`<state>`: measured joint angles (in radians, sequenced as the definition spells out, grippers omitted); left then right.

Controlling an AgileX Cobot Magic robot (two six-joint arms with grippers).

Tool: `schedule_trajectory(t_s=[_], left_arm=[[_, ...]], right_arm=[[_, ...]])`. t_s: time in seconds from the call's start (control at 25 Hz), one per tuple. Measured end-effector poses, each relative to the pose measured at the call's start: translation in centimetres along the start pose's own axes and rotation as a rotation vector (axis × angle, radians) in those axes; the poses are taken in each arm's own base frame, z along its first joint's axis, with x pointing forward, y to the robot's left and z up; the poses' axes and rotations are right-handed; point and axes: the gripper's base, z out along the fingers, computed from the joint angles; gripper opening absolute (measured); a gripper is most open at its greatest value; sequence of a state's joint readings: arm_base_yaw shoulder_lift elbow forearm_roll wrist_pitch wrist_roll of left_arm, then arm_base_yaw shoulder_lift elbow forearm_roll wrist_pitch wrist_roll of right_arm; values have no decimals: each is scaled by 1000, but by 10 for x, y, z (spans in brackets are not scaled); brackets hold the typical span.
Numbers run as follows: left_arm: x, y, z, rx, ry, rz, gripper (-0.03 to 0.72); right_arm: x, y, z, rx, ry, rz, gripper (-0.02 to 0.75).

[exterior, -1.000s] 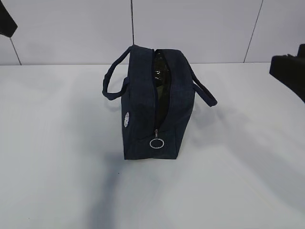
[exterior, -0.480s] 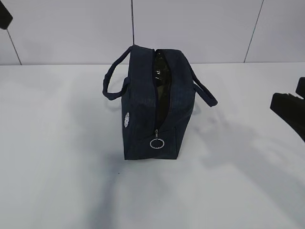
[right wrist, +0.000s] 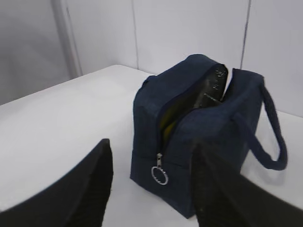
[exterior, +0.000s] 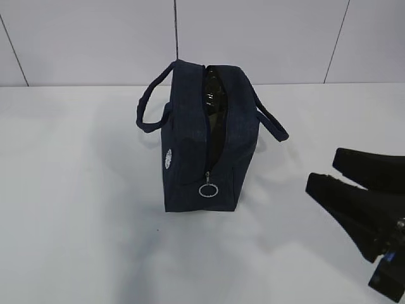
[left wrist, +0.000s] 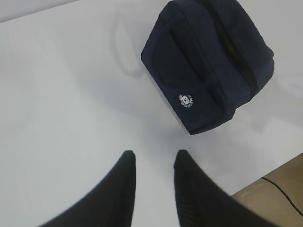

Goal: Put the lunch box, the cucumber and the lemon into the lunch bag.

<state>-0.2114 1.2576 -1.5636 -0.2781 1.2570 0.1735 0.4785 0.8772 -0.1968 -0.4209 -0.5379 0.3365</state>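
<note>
You see the navy lunch bag (exterior: 190, 158) standing upright on the table, zipper open, yellow glimpsed inside.
</note>
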Motion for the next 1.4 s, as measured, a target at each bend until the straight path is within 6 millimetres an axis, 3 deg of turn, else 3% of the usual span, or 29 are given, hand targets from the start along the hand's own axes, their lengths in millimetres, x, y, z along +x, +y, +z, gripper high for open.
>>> schedule_trajectory(t_s=[0.32, 0.64, 0.92, 1.12, 1.4], left_arm=[[5, -5, -19, -8, -46, 15, 204], [5, -5, -20, -9, -48, 14, 204], [5, -6, -20, 0, -50, 12, 204], [5, -6, -20, -1, -50, 12, 204], [5, -5, -20, -16, -47, 15, 204]], right_arm=[[17, 5, 24, -111, -6, 48, 404], [50, 5, 46, -149, 106, 95, 404], [68, -2, 62, -107, 65, 86, 404], [86, -3, 67, -91, 137, 105, 404], [86, -11, 68, -8, 129, 137, 404]])
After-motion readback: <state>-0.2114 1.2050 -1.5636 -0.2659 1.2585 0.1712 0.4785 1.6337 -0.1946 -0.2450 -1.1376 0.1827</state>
